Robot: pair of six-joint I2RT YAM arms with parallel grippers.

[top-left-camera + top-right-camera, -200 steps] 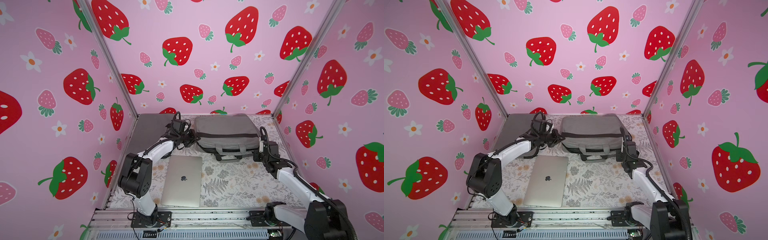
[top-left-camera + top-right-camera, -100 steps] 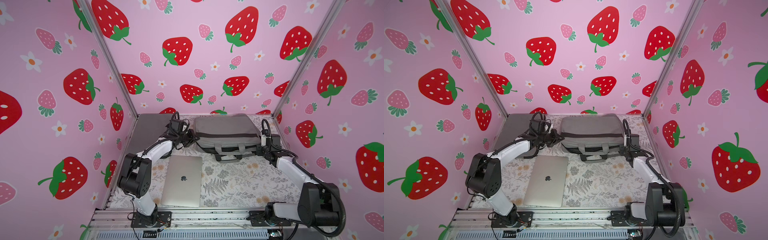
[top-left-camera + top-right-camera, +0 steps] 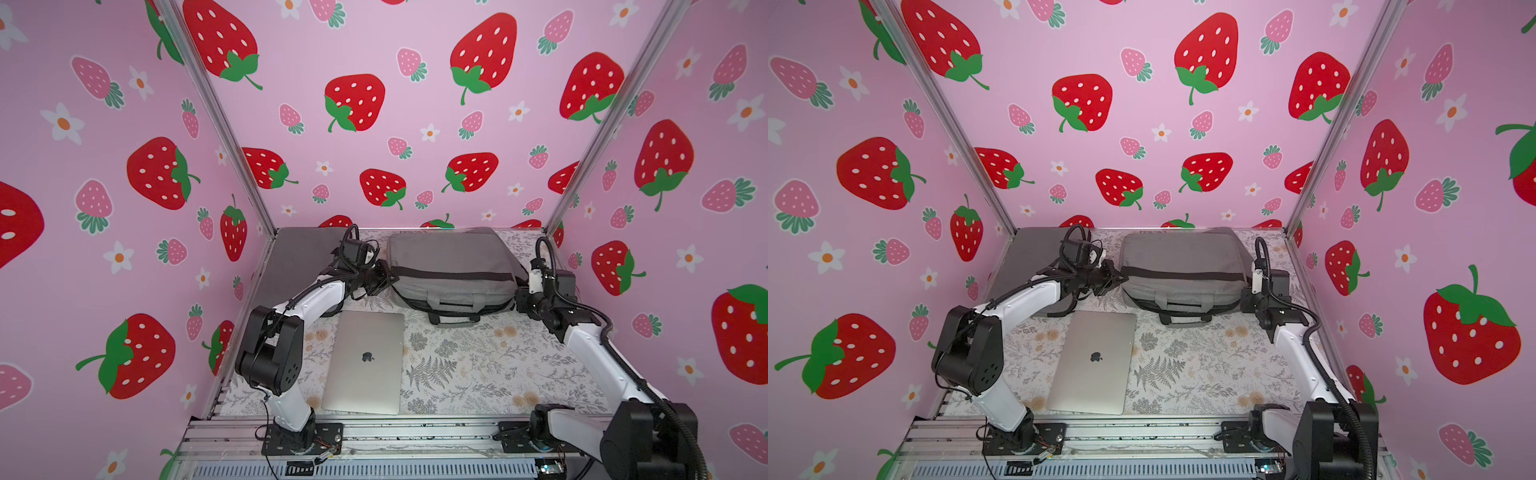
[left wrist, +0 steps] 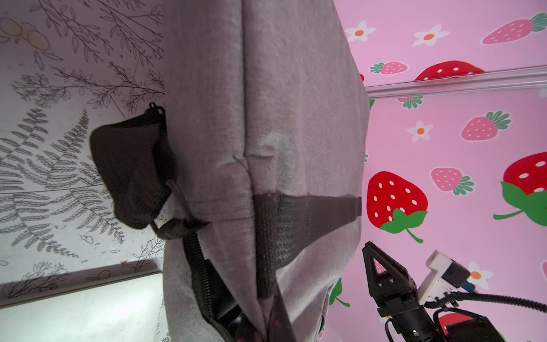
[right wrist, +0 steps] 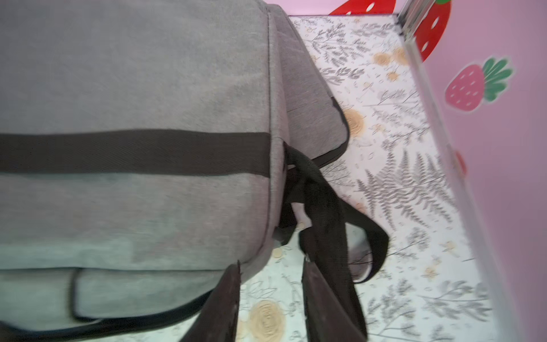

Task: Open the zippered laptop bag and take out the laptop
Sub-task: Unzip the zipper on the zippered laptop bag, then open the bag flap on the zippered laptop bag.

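Two parts of this job look done to me. The grey fabric laptop bag shows its black zip parted at the end my left wrist camera sees. The slim silver laptop lies closed and flat on the floral-printed bench, clear of the bag and just beside the left arm's base. What I judge is left is closing the right end effector on the bag's right end, then letting go and backing both arms off. The left end effector is closed tight at the bag's left end, and the fabric appears to run into its jaws. The right end effector sits at the bag's right end with fingers partly spread and bare bench between them. A black webbing strap loop drapes against one finger, but I see nothing clamped. Room is tight on the right, between the bag's end and the pink side wall. The bag lies close to the back wall. The laptop's front edge is close to the bench's front rail, so I would not nudge it. The best open space is the middle of the bench, right of the laptop.
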